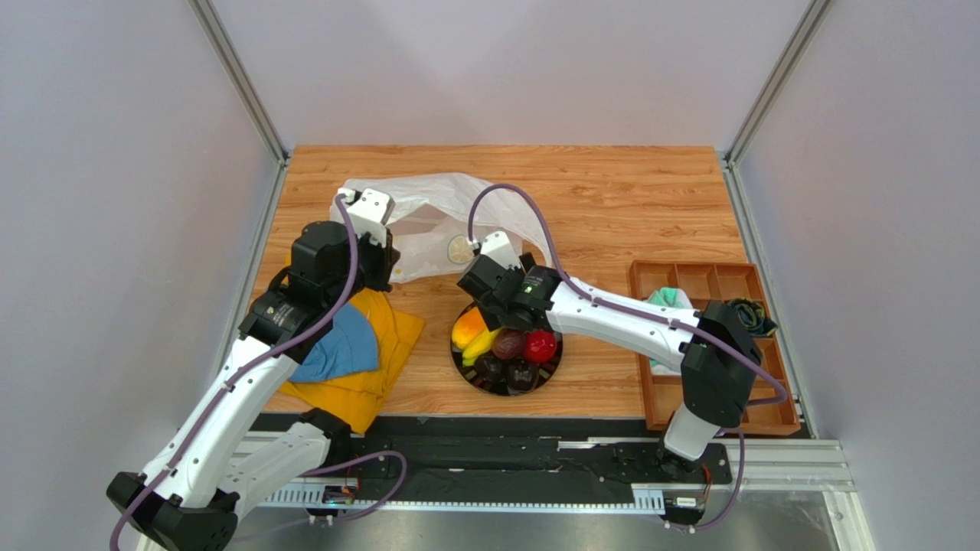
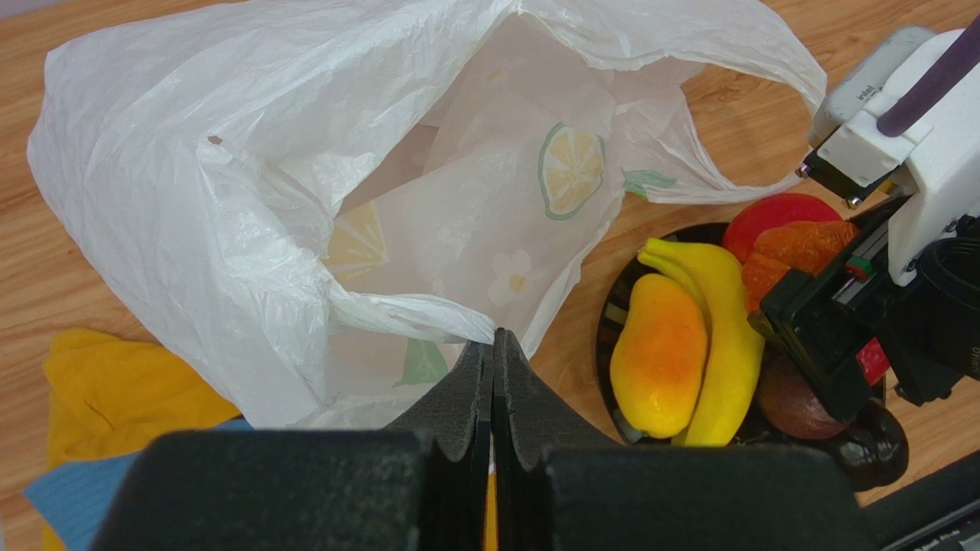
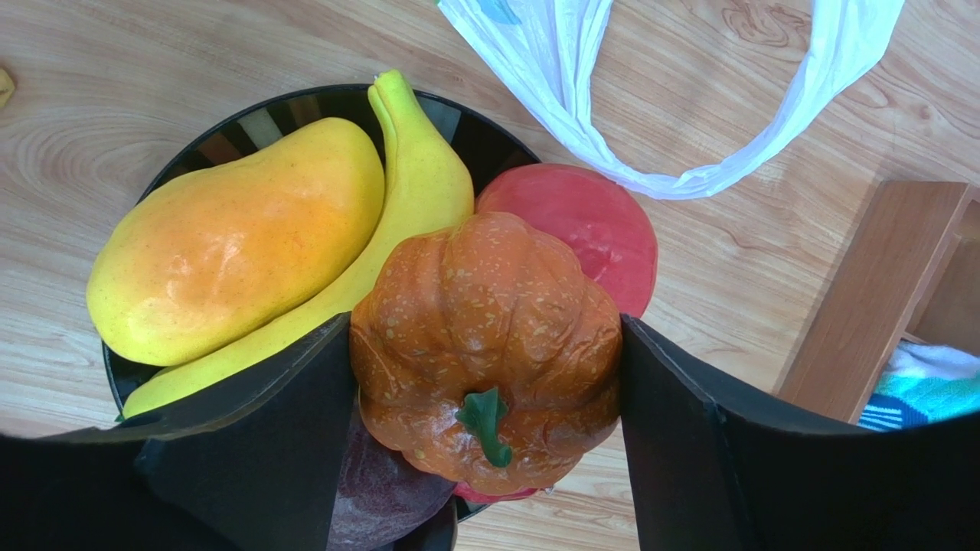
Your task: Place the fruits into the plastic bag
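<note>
- Right end effector (image 3: 485, 344) is clamped on the ribbed orange fruit (image 3: 489, 304), over the plate (image 3: 270, 115).
- Mango (image 3: 230, 241), banana (image 3: 420, 172) and red fruit (image 3: 587, 218) lie on the plate just beyond its fingers.
- Left end effector (image 2: 495, 356) has its fingers together on the bag (image 2: 230, 172) rim; the bag's open mouth spreads ahead on the counter (image 2: 40, 287).

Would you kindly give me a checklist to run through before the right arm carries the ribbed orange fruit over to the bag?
1. Right tool shut on the ribbed orange fruit: ok.
2. Left tool pinching the plastic bag at its edge: ok.
3. Bag mouth open, inside showing: ok.
4. Fruit lifted clear of the black plate: cannot tell.
5. Banana and mango free of the gripped fruit: cannot tell; the banana lies close against it.
</note>
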You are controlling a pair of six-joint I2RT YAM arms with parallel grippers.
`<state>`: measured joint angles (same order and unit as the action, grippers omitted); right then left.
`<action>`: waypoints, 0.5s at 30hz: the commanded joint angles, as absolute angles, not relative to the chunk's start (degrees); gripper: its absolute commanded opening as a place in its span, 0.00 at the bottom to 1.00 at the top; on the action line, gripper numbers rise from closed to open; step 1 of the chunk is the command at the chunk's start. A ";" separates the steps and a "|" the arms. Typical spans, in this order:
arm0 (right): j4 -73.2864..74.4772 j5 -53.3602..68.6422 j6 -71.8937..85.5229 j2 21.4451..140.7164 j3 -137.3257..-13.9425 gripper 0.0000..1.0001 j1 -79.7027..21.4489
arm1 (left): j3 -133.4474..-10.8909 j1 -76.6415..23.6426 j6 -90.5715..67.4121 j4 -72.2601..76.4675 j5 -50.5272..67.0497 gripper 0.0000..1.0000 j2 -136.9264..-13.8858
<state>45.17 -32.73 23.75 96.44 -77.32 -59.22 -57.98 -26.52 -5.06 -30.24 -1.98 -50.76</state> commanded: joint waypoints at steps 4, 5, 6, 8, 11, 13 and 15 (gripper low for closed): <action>41.66 -33.66 22.15 90.62 -77.26 0.49 -60.29 | -57.83 -26.63 -4.83 -29.00 -1.76 0.00 -50.71; 40.62 -33.58 21.89 89.66 -76.73 0.49 -60.38 | -57.83 -26.63 -4.92 -29.00 -1.76 0.00 -50.80; 39.82 -33.31 21.45 87.21 -76.38 0.48 -60.38 | -57.83 -26.63 -4.92 -29.00 -1.67 0.00 -50.63; 36.59 -32.26 19.96 84.57 -74.98 0.47 -60.38 | -57.83 -26.63 -5.01 -29.00 -1.14 0.00 -50.54; 30.44 -27.09 18.20 80.34 -73.40 0.47 -59.51 | -57.92 -26.63 -5.01 -28.92 -0.44 0.00 -50.45; 27.35 -20.68 17.93 78.85 -73.21 0.47 -57.58 | -57.92 -26.63 -5.01 -28.83 -0.35 0.00 -50.45; 22.52 -13.84 18.28 79.01 -73.65 0.47 -55.21 | -57.92 -26.63 -5.10 -28.74 0.69 0.00 -50.10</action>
<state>35.14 -25.58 19.57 80.75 -73.47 -58.57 -57.98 -26.52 -5.10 -30.26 -1.23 -50.74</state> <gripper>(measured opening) 0.756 0.007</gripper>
